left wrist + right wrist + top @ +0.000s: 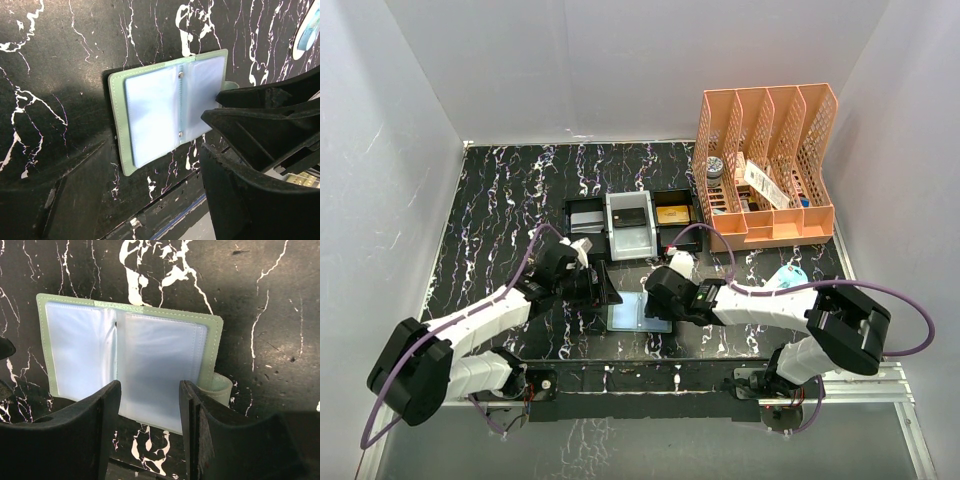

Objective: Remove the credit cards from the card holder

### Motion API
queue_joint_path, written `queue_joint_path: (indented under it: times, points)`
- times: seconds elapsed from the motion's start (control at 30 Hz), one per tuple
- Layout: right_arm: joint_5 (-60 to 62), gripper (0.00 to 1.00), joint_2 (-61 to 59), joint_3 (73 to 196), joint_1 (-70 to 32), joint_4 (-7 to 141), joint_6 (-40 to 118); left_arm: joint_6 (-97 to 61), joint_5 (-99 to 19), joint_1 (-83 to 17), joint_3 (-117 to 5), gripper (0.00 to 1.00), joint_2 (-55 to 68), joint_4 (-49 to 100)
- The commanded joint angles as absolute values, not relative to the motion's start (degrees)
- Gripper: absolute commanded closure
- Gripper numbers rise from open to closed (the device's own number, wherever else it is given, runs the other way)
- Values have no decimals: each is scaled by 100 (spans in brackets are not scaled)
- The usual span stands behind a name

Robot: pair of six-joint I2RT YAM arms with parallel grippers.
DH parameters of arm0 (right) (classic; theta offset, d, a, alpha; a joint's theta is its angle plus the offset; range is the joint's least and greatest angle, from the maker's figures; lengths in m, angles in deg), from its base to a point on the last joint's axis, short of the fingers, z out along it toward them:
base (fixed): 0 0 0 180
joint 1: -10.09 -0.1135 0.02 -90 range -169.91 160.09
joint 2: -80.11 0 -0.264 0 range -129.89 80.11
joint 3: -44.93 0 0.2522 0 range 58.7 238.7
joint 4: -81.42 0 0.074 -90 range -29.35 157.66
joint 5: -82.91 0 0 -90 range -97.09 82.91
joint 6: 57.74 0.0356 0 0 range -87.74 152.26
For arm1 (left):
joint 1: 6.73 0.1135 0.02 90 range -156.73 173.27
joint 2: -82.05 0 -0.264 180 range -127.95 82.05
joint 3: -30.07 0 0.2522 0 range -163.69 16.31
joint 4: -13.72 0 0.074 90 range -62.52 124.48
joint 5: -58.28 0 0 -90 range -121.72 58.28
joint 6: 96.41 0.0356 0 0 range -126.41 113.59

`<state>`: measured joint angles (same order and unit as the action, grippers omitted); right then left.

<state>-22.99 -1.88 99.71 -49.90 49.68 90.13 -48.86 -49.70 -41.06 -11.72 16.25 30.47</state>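
Both released and empty. Left pincer (607,293) at the left edge of the holder (640,313), spread flat on the counter (500,210) by the near edge, long axis left to right. Right pincer (148,402) straddling the right leaf from the far side, likely the nearer of the two. Pale pockets (155,355), contents unclear.

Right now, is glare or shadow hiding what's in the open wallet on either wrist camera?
Left wrist: card holder pockets wash out pale blue, shadow darkens the table lower left. Right wrist: pockets glare near white, contents unreadable.
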Motion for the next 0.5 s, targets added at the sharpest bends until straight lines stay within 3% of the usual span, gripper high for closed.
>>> queue_joint_path:
  times: [0.0, 0.47]
  points:
    - [-2652, 52, -82, 10023, -4994, 4813, 9195, -4860, -4999, -4170, -1203, 32, 1590, 2928]
    - [-2874, 50, 58, 10286, -4985, 4244, 9124, -4989, -4807, -4627, -1427, 35, 1092, 2633]
